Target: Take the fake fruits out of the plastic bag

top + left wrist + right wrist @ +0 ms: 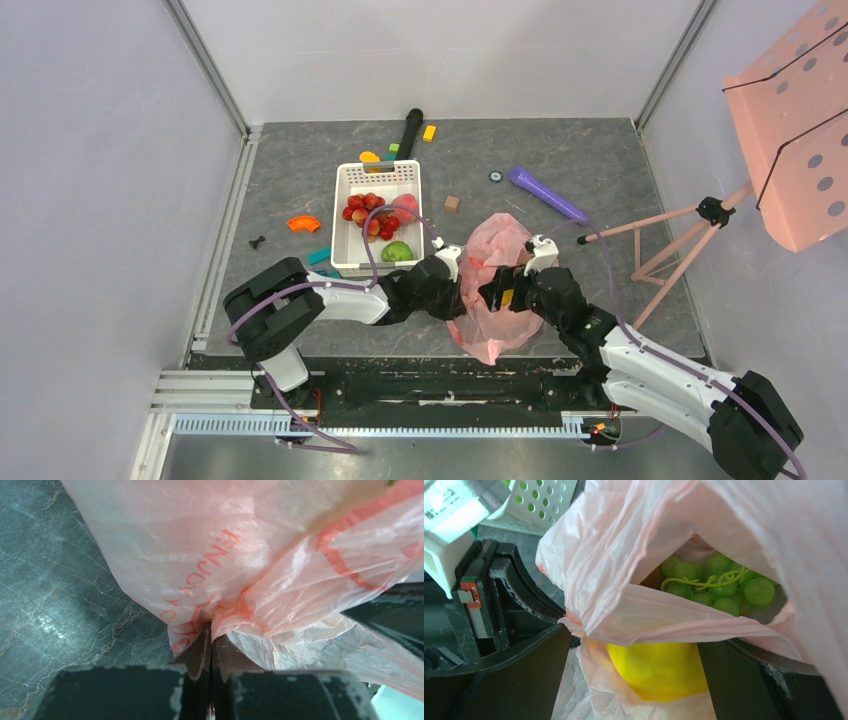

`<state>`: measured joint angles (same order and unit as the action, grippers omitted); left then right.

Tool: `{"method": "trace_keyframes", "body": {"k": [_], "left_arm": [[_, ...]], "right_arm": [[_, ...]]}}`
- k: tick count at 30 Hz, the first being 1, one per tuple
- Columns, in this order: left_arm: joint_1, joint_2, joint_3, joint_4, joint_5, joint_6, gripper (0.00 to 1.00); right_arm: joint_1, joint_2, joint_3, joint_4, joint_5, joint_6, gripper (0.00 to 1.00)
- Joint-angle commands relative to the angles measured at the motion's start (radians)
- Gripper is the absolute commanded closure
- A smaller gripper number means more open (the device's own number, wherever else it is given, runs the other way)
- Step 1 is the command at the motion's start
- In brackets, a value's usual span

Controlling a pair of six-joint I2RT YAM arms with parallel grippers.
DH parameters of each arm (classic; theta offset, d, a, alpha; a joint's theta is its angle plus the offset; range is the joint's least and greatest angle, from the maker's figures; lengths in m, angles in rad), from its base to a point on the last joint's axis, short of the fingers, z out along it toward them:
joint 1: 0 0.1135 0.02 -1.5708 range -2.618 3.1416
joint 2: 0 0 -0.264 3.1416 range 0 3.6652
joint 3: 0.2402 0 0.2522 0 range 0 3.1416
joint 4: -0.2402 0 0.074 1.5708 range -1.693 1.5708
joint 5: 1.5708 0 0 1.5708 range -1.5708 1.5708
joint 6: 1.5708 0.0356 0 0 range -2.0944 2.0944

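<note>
My left pincer (210, 636) is pinched tight on a gathered fold of the thin, crinkly, translucent pink plastic bag (497, 262), which lies just right of the white perforated plastic basket (341, 222) and a little nearer my bases. My right pincer (644, 647) stands wide at the bag's mouth and holds nothing.

Between its fingers sits a smooth, round yellow plastic fruit (658, 674), with a cluster of small green plastic grapes (719, 582) deeper inside. Red berries (368, 212) and a green apple (397, 251) are in the basket.

I judge the yellow fruit to be light, hard and slick, likely to squirt out of a shallow pinch, so I would take it across its widest part. The film is soft and slippery, and a fold drapes over the top of the fruit. Closing there would catch plastic too, so I would reach under that fold first. The grapes look bumpy and easier to take by the stem.
</note>
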<state>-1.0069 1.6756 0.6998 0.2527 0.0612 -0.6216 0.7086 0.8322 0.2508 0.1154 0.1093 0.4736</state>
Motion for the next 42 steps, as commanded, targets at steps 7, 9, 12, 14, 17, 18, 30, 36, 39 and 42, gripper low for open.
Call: {"method": "trace_keyframes", "body": {"k": [7,9,12,14,17,18,30,36,39,42], "left_arm": [[-0.008,0.031,-0.033,-0.052,-0.011,-0.019,0.98],[-0.007,0.033,-0.034,-0.051,-0.011,-0.018,0.98],[-0.008,0.032,-0.035,-0.051,-0.008,-0.017,0.98],[-0.008,0.033,-0.035,-0.049,-0.008,-0.018,0.98],[-0.008,0.035,-0.036,-0.047,-0.006,-0.018,0.98],[-0.007,0.036,-0.036,-0.047,-0.006,-0.019,0.98],[-0.003,0.033,-0.022,-0.062,-0.017,-0.013,0.98],[0.018,0.028,0.002,-0.077,-0.013,-0.006,0.98],[0.027,0.024,0.007,-0.081,-0.005,-0.004,0.98],[0.034,0.022,0.011,-0.091,-0.004,0.002,0.98]], "right_arm": [[-0.020,-0.013,0.019,-0.017,0.061,0.050,0.02],[-0.021,0.006,0.024,-0.035,0.063,0.012,0.05],[-0.021,0.054,0.043,-0.070,0.060,-0.065,0.07],[-0.020,0.085,0.050,-0.090,0.069,-0.106,0.09],[-0.021,0.119,0.052,-0.093,0.082,-0.134,0.18],[-0.021,0.124,0.051,-0.086,0.083,-0.139,0.21],[-0.022,0.097,0.049,-0.063,0.014,-0.202,0.02],[-0.023,-0.016,0.038,-0.102,0.000,-0.250,0.04],[-0.026,-0.009,0.048,-0.141,0.007,-0.283,0.06],[-0.029,0.021,0.055,-0.149,-0.024,-0.312,0.06]]}}
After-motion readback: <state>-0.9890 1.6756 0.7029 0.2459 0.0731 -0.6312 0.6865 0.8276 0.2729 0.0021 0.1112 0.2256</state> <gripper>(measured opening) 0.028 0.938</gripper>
